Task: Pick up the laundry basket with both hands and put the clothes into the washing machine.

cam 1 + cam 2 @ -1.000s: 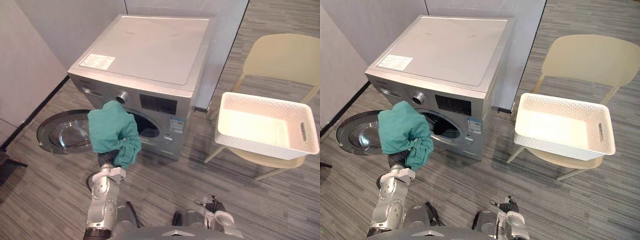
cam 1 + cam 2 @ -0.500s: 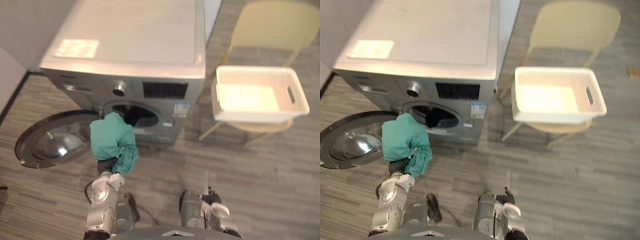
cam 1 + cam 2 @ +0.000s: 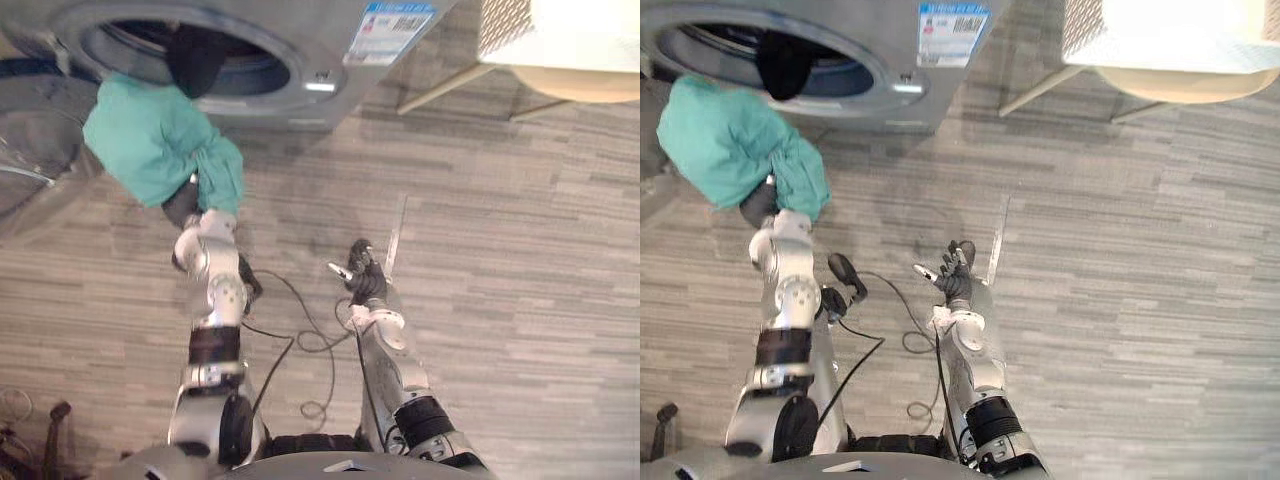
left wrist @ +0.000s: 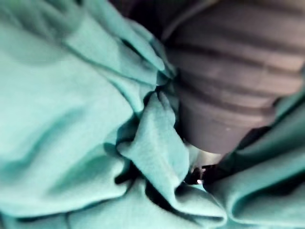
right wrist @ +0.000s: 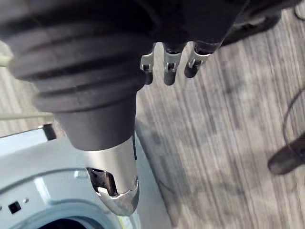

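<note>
Loading step: cloth [image 3: 150,140] draped over left hand [image 3: 182,205], at the lower edge of the washer [image 3: 325,50] mouth [image 3: 130,40], not yet inside; hold hidden under folds, cannot tell. Right hand [image 3: 360,272] idle near floor, fingers apart and relaxed. Next, likely: lift, push into the drum, let go.

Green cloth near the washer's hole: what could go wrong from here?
The teal cloth hangs draped over the left hand, outside the drum opening, so it might slip to the floor or snag at the opening's edge. A loose fold could land on the open door instead.
</note>
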